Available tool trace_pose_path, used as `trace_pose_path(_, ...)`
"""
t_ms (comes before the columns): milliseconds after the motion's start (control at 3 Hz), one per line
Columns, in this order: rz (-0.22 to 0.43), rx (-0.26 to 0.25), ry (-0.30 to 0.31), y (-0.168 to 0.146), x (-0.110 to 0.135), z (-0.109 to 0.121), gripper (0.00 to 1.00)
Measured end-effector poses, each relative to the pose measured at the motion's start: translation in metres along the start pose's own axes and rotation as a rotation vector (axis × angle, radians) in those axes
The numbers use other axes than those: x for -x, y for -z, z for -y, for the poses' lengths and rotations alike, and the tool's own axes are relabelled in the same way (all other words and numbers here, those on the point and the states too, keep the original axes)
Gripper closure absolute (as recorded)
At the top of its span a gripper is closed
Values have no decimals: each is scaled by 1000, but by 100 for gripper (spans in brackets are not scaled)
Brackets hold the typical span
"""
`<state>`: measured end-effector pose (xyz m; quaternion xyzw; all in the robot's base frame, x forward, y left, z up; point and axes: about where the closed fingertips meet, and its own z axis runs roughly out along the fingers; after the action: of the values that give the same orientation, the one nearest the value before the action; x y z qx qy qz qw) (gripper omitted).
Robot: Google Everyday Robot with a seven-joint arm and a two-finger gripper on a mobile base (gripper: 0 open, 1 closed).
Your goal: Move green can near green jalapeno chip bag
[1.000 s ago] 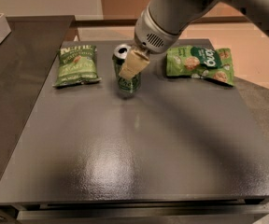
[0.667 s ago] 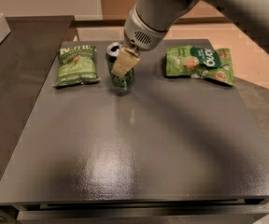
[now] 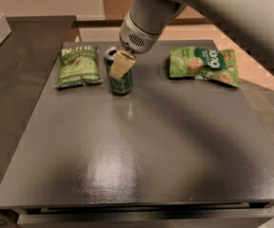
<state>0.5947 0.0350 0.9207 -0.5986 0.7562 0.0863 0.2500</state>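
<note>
Shifted left since a second ago: gripper (image 3: 119, 64) and green can (image 3: 121, 83), now just beside the right edge of the green jalapeno chip bag (image 3: 78, 65), with a narrow gap. Fingers clamp the can, which stands upright on the dark table (image 3: 127, 146). Brighter green bag (image 3: 203, 65) lies well apart to the right.

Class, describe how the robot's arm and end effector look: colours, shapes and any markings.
The arm is a thick, smooth, pale grey tube ending in a rounded wrist with a small patch of dark dots. The end effector, at the green can, shows one cream, wedge-shaped finger. No cables or lettering are visible.
</note>
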Motion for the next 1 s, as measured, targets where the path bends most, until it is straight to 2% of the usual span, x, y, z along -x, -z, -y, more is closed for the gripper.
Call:
trace_pose_path(333,7,18,-6,-11,4,2,82)
trace_pose_path(1000,34,40,-21,-19,12,9,35)
